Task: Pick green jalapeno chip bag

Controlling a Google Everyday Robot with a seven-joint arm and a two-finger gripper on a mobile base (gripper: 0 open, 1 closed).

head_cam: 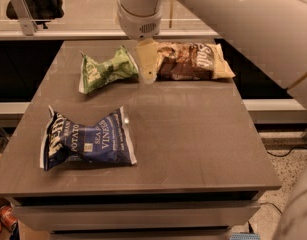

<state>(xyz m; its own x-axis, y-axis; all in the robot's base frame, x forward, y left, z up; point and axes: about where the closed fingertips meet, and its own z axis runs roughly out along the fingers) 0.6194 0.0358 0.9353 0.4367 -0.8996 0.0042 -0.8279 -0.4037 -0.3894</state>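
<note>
One green jalapeno chip bag (107, 72), the smallest of three, is lying crumpled and pinched at its middle. It is sitting near the far edge of the tabletop (193, 134), left of that edge's midpoint and well clear of the left edge. The tool (148, 74) is hanging just beside the bag's right end, between it and the brown-and-tan bag (193, 61), whose left end it is overlapping in this view. Whether the tool is open or closed cannot be told, nor whether it is touching the tabletop; nothing is showing in its hold.

Step in hand, as judged: the approach to the grasp. The tool is standing to one side of the target, so a short shift toward the left edge is looking necessary before any descent. The pinched waist is offering the narrowest, firmest hold, while the puffed ends are likely to slip or crush. Descending too near the brown-and-tan bag is risking a catch on the wrong foil.

The dark-blue bag (85, 140) is lying flat toward the near left corner, well apart from the target and out of the working path. The tabletop is presenting a smooth grey matte face, on which a light bag may slide if nudged. The white arm (233, 19) is reaching in over the far right corner. Beyond the far edge a pale ledge (68, 33) is running across. Right of the tabletop, speckled floor (288, 179) is showing, with a dark cable (285, 153) lying on it.
</note>
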